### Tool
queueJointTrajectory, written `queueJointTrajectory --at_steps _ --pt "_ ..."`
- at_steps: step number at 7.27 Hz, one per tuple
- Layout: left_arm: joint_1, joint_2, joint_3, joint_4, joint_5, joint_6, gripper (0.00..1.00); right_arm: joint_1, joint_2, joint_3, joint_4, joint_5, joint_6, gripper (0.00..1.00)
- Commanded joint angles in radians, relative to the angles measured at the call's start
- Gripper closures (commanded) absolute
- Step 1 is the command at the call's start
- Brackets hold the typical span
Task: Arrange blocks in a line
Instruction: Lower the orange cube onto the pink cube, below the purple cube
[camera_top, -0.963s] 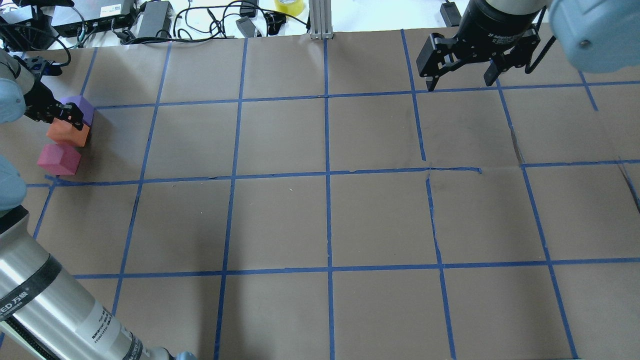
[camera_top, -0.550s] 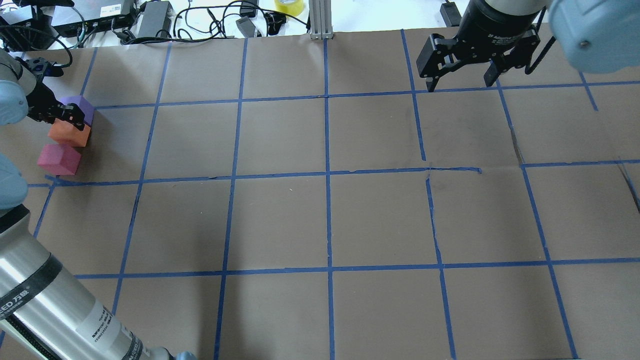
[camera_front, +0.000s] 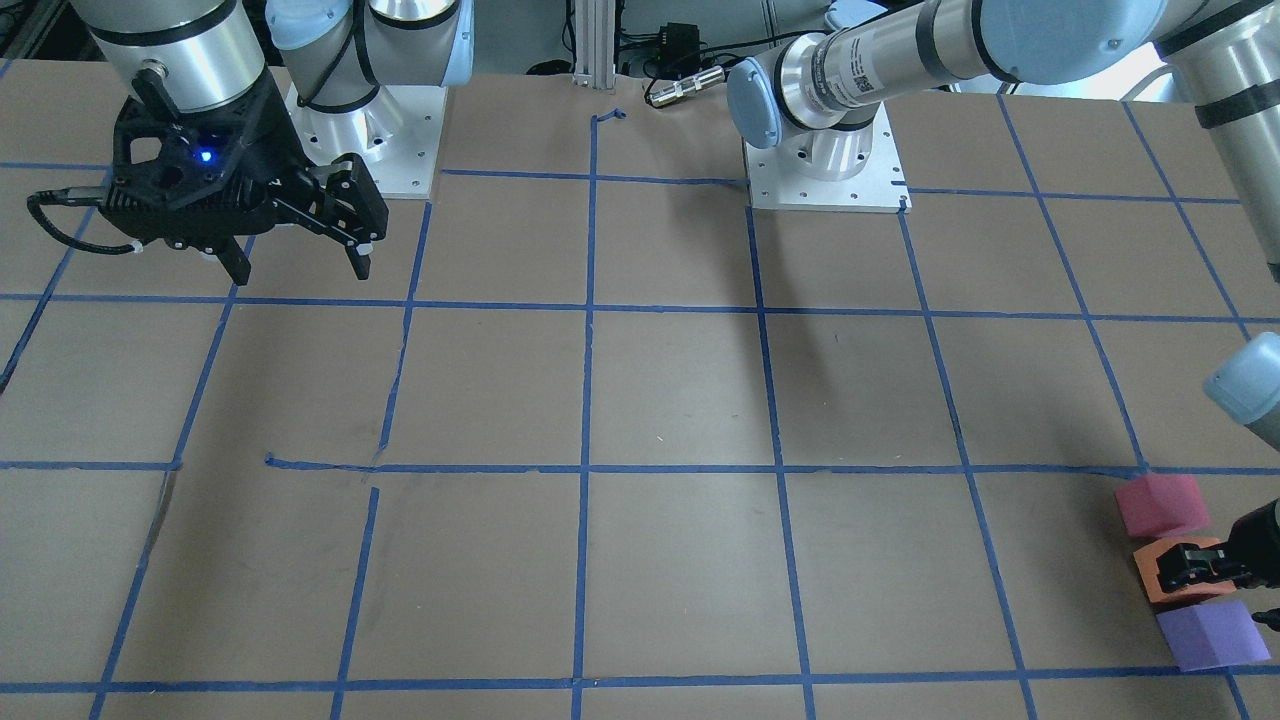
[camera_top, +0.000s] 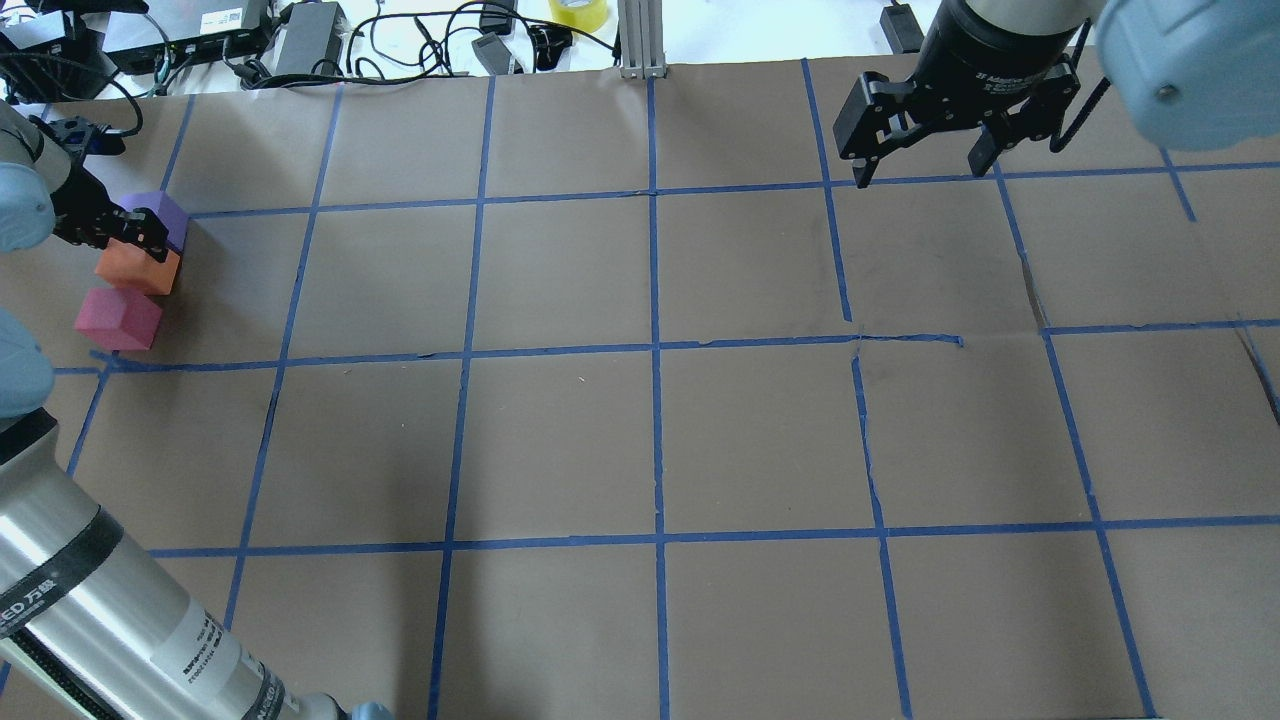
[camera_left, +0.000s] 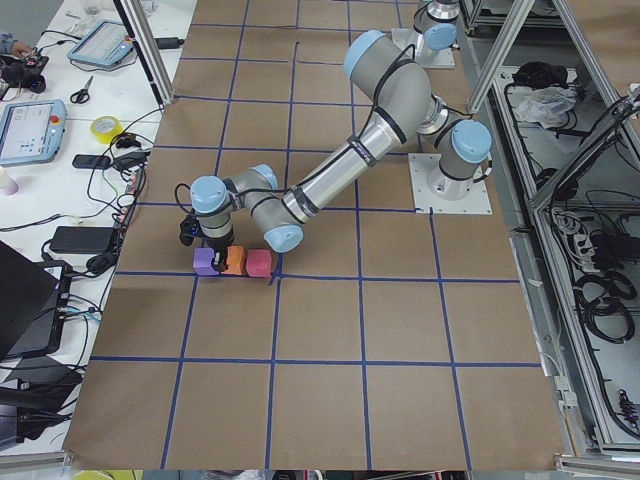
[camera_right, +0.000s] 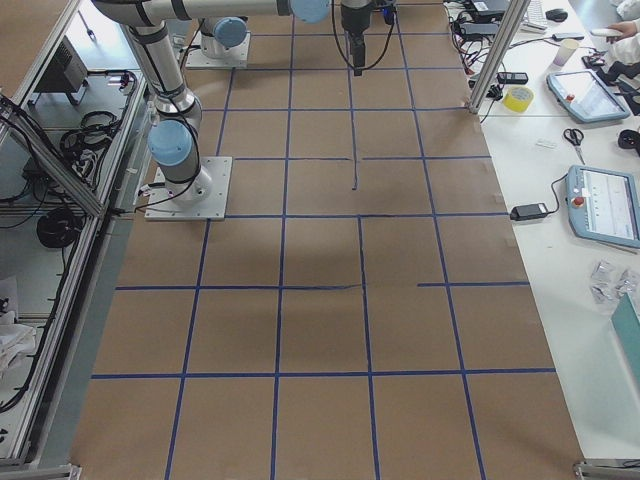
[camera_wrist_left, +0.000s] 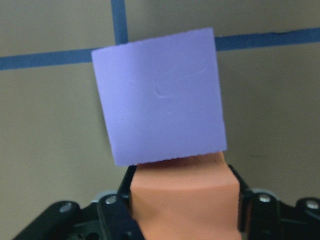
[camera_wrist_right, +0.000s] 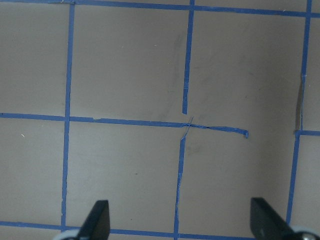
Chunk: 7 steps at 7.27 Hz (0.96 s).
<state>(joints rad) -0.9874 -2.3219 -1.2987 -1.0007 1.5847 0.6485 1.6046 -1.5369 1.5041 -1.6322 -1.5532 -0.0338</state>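
Three cubes stand in a short row at the table's far left: purple (camera_top: 160, 210), orange (camera_top: 135, 275) and pinkish-red (camera_top: 118, 318). In the front view the order is pinkish-red (camera_front: 1160, 503), orange (camera_front: 1150, 592), purple (camera_front: 1210, 635). My left gripper (camera_top: 140, 240) is shut on the orange cube, its fingers (camera_wrist_left: 126, 192) against the cube's sides on the table. The orange cube (camera_wrist_left: 182, 195) touches the purple one (camera_wrist_left: 160, 95). My right gripper (camera_top: 925, 165) is open and empty, high over the far right of the table, at the left in the front view (camera_front: 300, 265).
The table is brown paper with a blue tape grid (camera_top: 655, 345). Cables, power bricks and a yellow tape roll (camera_top: 580, 12) lie beyond the far edge. An aluminium post (camera_top: 640, 40) stands at the far middle. The robot bases (camera_front: 825, 165) sit at the near side.
My left gripper has stayed in place; the orange cube has barely moved. My right gripper has stayed in place, still open.
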Motion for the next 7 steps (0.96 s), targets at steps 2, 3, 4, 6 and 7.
queueJointTrajectory --at_steps 2,3,4,6,7 --pt "0.001 -0.004 0.002 0.001 0.003 0.000 0.99 0.000 0.000 0.001 -0.002 -0.063 -0.001 0.00" --pt "0.003 -0.004 0.002 0.001 0.001 -0.001 0.99 0.000 0.000 0.001 -0.002 -0.064 -0.002 0.00" --pt "0.003 -0.004 0.004 0.001 0.000 -0.001 0.99 0.000 0.000 0.001 -0.002 -0.064 -0.002 0.00" --pt "0.004 -0.007 0.004 0.002 0.001 0.000 0.93 -0.002 0.000 0.001 -0.003 -0.074 -0.002 0.00" --pt "0.004 -0.011 0.002 0.002 0.001 0.000 0.90 0.000 0.000 0.001 -0.002 -0.080 -0.003 0.00"
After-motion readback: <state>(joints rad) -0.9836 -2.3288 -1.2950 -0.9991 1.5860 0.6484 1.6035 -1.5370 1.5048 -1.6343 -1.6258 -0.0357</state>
